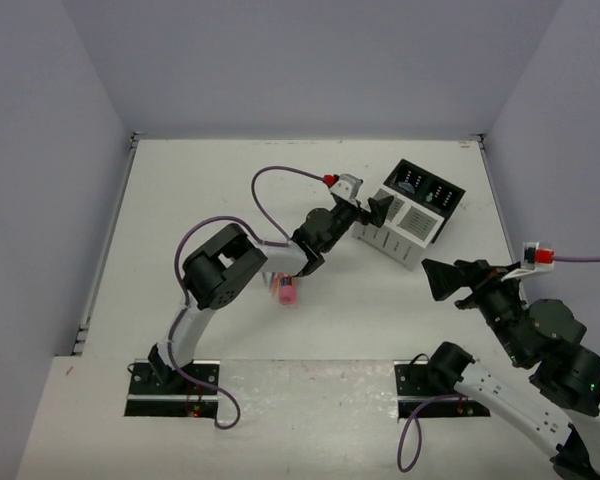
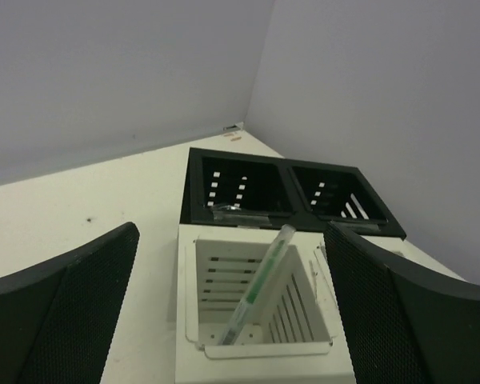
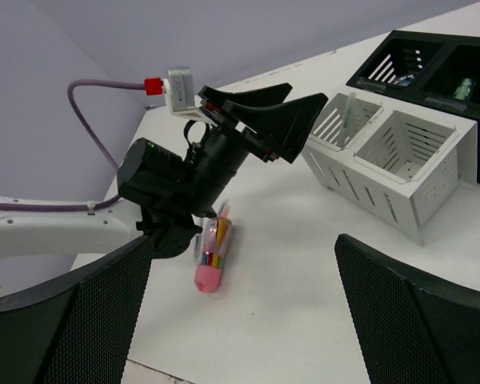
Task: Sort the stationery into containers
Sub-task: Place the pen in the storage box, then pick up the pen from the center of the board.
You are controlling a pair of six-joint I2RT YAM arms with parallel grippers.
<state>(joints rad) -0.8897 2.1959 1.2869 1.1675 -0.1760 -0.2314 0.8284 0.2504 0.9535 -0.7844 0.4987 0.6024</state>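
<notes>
The organizer [image 1: 412, 215] stands at the back right, white half near, black half far. My left gripper [image 1: 372, 210] is open and empty just above its white cells. A thin green-and-clear pen [image 2: 260, 282] leans inside the near white cell [image 2: 256, 344]. Small items lie in the black cells [image 2: 238, 188]. The pink cylinder [image 1: 286, 290] with coloured pieces inside lies on the table beside the left arm; it also shows in the right wrist view [image 3: 212, 254]. My right gripper [image 1: 442, 279] is open and empty, held above the table right of centre.
The left arm [image 3: 168, 184] stretches across the middle of the table toward the organizer [image 3: 400, 152]. A thin pen [image 3: 197, 244] lies partly hidden beside the pink cylinder. Grey walls close in the table on three sides.
</notes>
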